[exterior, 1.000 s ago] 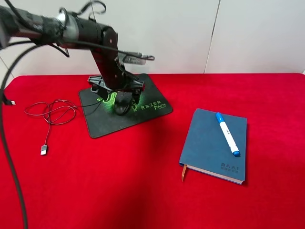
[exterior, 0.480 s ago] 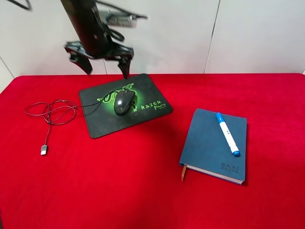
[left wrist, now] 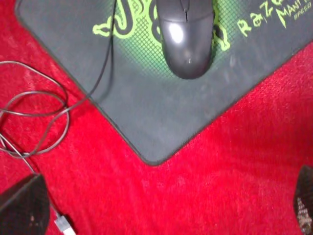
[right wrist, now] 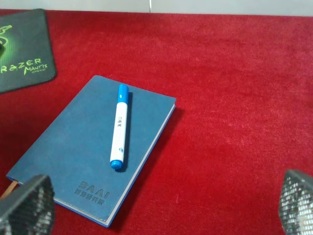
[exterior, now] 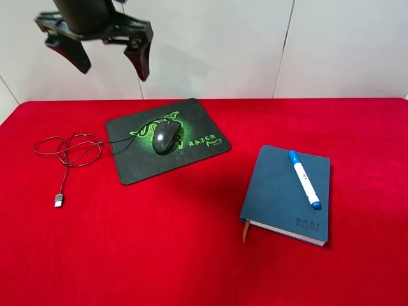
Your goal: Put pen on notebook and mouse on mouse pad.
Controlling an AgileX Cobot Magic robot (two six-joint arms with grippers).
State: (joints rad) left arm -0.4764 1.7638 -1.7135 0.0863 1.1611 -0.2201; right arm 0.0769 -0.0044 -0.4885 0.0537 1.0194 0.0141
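Nearest the camera in the high view, at about four o'clock from the middle of the red tablecloth [exterior: 191,255], lies the blue-grey notebook [exterior: 280,194], closed and flat, its orange ribbon bookmark [exterior: 245,231] sticking out at the near left corner. The pen [exterior: 304,179] rests on its cover toward the right edge, blue cap pointing to twelve o'clock, blue end toward five. The right wrist view looks down on that same notebook and pen with the right gripper [right wrist: 161,205] above them, its two mesh-faced fingertips [right wrist: 27,205] spread wide apart and holding nothing. At nine o'clock a thin black USB cable [exterior: 67,153] lies in loose loops on the cloth, its plug [exterior: 58,201] nearer the camera. Farther back, at eleven o'clock, the black mouse pad [exterior: 162,150] sits angled, and the mouse [exterior: 166,136] rests on its green snake logo. High up, the left gripper [exterior: 108,60] hangs in the air above the cloth by the pad's near left corner, its claw spread open and empty.
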